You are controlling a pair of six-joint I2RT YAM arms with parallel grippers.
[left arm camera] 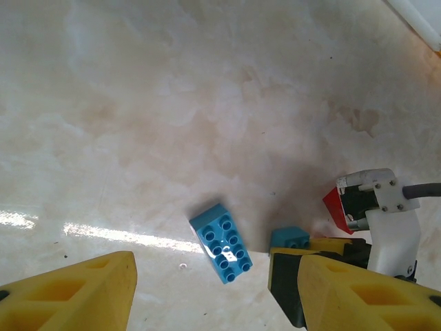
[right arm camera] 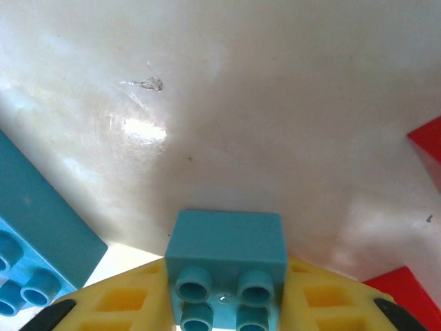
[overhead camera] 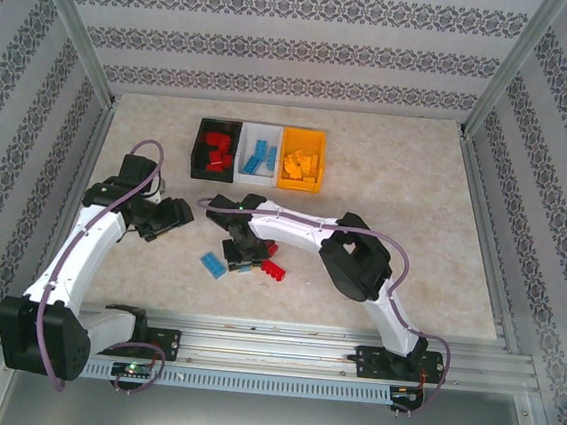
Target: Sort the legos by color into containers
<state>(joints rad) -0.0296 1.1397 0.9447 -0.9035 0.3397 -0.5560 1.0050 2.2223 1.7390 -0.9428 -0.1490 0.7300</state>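
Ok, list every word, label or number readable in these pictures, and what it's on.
None readable. The blue brick, the containers and the wallpaper carry no lettering; the wallpaper's bands are ornament only.

Enclosure walls (overhead camera: 301,33) papered white with grey ornamental stripes, aluminium corner posts (overhead camera: 75,27). Table (overhead camera: 411,245) top beige marbled, glossy, bright glare patches. Aluminium rail (overhead camera: 281,341) along near edge.
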